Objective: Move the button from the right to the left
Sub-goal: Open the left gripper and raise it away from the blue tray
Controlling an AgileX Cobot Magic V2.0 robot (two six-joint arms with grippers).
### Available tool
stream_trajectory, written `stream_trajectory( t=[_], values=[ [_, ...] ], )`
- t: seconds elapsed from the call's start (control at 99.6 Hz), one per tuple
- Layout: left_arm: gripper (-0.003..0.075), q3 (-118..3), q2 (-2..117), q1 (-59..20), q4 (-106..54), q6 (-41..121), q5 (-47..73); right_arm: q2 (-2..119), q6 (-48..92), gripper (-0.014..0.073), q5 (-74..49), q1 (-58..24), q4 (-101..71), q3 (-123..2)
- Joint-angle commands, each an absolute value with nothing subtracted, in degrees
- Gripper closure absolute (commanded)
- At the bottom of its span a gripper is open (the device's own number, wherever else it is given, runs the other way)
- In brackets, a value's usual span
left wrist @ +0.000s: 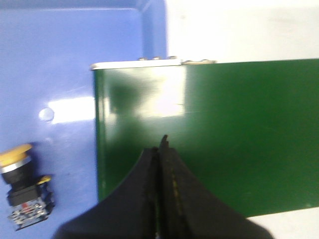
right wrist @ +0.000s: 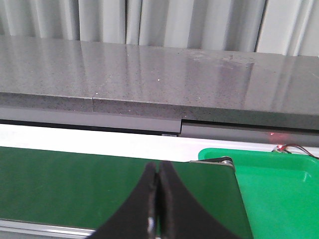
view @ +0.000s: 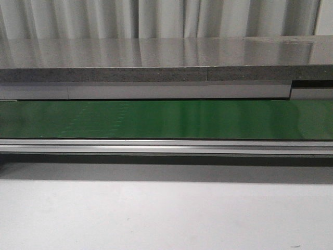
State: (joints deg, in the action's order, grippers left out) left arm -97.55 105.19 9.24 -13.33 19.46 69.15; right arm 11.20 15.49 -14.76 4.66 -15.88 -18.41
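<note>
Here, nearest you in the front view lies the bare pale desk [view: 166, 213], with neither arm nor the button showing there, so you must read this moment from the wrist cameras. The left claw [left wrist: 160, 154] has its two dark fingers pressed together with nothing between them, and it hangs over the green conveyor belt [left wrist: 209, 134] close to that belt's end; that placing suits the task, I judge, since the blue tray [left wrist: 50, 74] sits right against that end of the belt. The button [left wrist: 22, 186] lies on its side on the blue tray's floor, near the tray edge that meets the belt and apart from the claw. You can see its round yellow-orange cap, a black blocky body under it, and a small terminal part with blue and white marks at the far end from the cap; it is somewhat blurred, so finer detail is not clear. The right claw [right wrist: 158, 184] is likewise closed on nothing, poised over the other end of the belt just beside the green tray [right wrist: 279, 194], whose visible part holds nothing. Beyond the belt runs a grey stone-like counter [view: 156, 57], and behind that pale curtains [view: 156, 15].
</note>
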Motion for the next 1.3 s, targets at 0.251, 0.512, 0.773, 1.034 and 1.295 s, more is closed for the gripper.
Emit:
stream_trajectory(
  t=[0.251,0.512,0.773,1.034,1.295],
  values=[
    [0.0741,-99.1,95.31,0.45,-15.38,19.46,69.01,11.65,15.98,0.0662,-9.9,4.53,-15.71,-19.93],
    [0.0741,-96.74,86.55,-0.83,-16.03,19.46,67.15,11.65,15.98,0.0662,-9.9,4.53,-15.71,-19.93],
    [0.0741,-85.66,74.84,-0.83,-18.14,19.46,61.5,11.65,15.98,0.0662,-9.9,4.53,-15.71,-19.93],
    [0.0741,-71.54,62.53,-0.83,-18.14,19.46,53.02,11.65,15.98,0.0662,-9.9,4.53,-15.71,-19.93],
    [0.0741,-59.0,50.6,-0.59,-18.02,19.46,46.3,11.65,15.98,0.0662,-9.9,4.53,-15.71,-19.93]
  ],
)
